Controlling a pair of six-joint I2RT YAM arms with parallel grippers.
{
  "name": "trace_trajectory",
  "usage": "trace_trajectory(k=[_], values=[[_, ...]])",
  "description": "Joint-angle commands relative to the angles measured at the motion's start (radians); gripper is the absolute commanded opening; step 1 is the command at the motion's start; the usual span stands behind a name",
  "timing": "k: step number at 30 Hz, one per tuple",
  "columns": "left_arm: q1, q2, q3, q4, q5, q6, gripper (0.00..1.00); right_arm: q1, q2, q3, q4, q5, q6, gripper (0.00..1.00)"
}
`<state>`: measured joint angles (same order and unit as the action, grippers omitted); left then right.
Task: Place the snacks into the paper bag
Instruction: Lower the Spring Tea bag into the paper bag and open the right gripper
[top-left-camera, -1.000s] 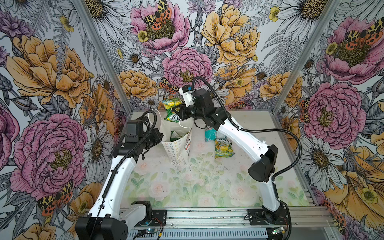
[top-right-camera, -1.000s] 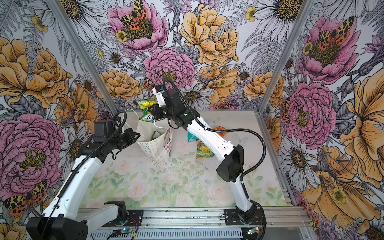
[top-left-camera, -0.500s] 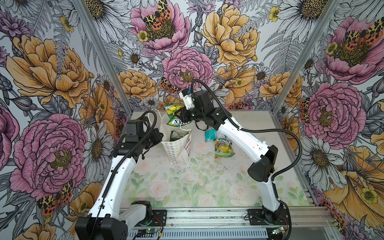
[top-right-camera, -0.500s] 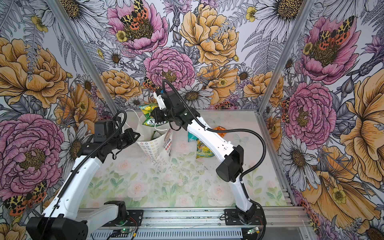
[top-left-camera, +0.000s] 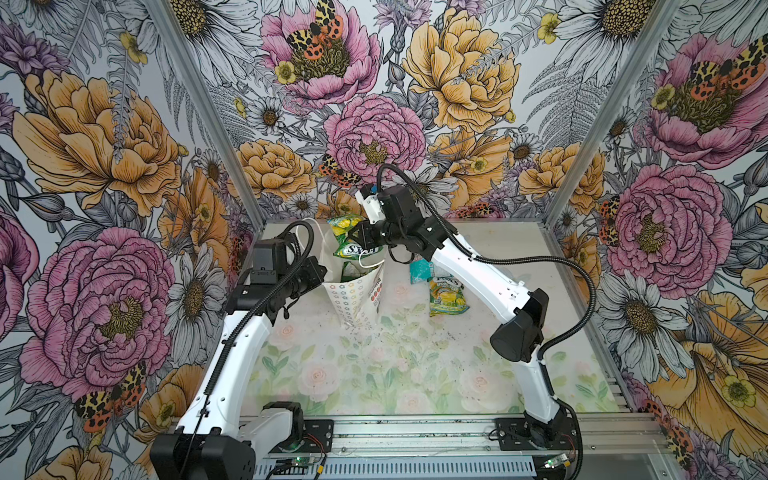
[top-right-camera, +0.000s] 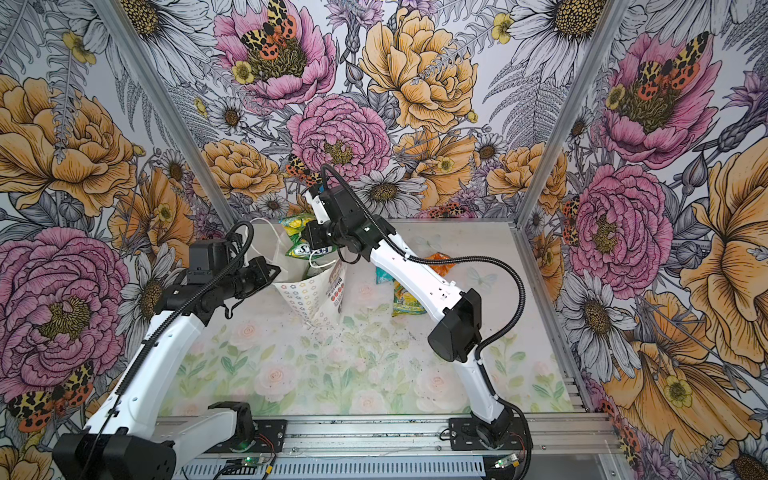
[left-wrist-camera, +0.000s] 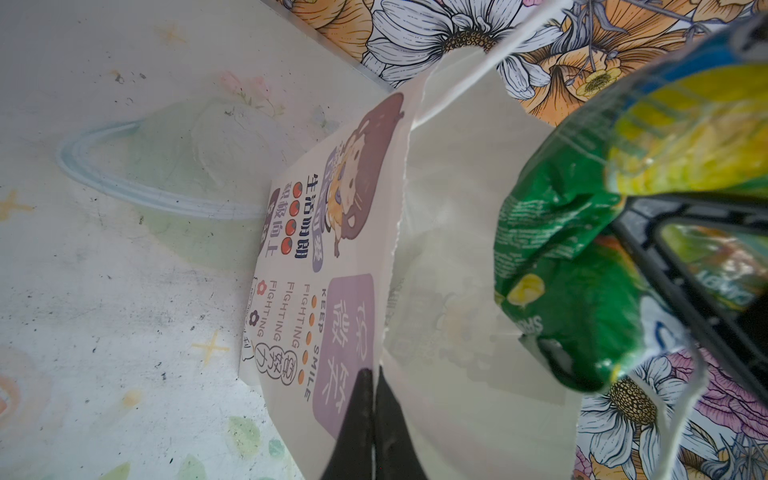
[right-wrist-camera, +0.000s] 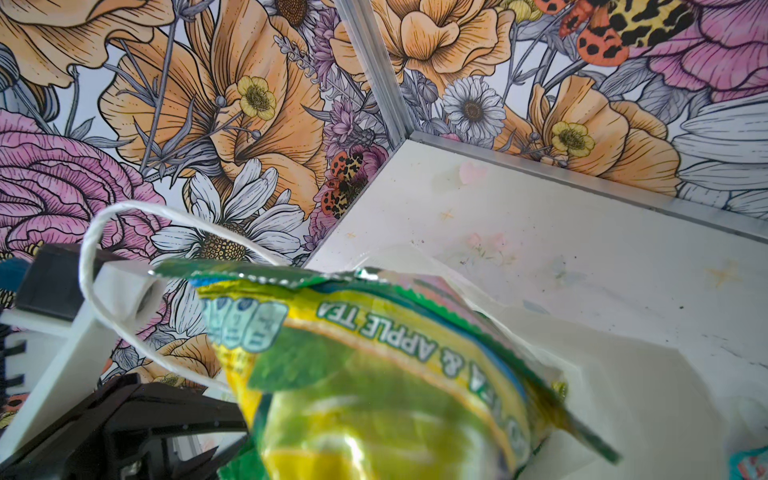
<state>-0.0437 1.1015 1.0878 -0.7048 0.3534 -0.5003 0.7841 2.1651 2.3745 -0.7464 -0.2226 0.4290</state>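
1. The green-yellow packet (top-left-camera: 348, 232), clamped in the right tool (top-left-camera: 357, 239), has sunk over the last second and now hangs at the mouth of the paper bag (top-left-camera: 353, 297).
2. Below that tool, a green packet (top-left-camera: 352, 271) already lies inside.
3. The left tool (left-wrist-camera: 372, 399), closed, pinches the bag's rim; release looks near.
4. To the right of the right tool's fingers, a teal packet (top-left-camera: 419, 271) and a yellow-green packet (top-left-camera: 446, 296) wait on the tabletop (top-left-camera: 498, 245).
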Motion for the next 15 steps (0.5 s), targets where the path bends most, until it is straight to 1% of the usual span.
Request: trace_trajectory(k=[1,9,15], values=[[-0.006,0.003,-0.008,-0.002,0.000,-0.015,0.00,0.029,0.009,0.043,0.024,-0.020,0.010,0.00],[-0.006,0.006,-0.006,0.000,-0.002,-0.015,0.00,0.032,0.001,0.042,-0.027,0.002,0.033,0.01],[-0.005,0.005,-0.007,0.001,-0.002,-0.015,0.00,0.032,-0.003,0.043,-0.068,0.038,0.037,0.08]])
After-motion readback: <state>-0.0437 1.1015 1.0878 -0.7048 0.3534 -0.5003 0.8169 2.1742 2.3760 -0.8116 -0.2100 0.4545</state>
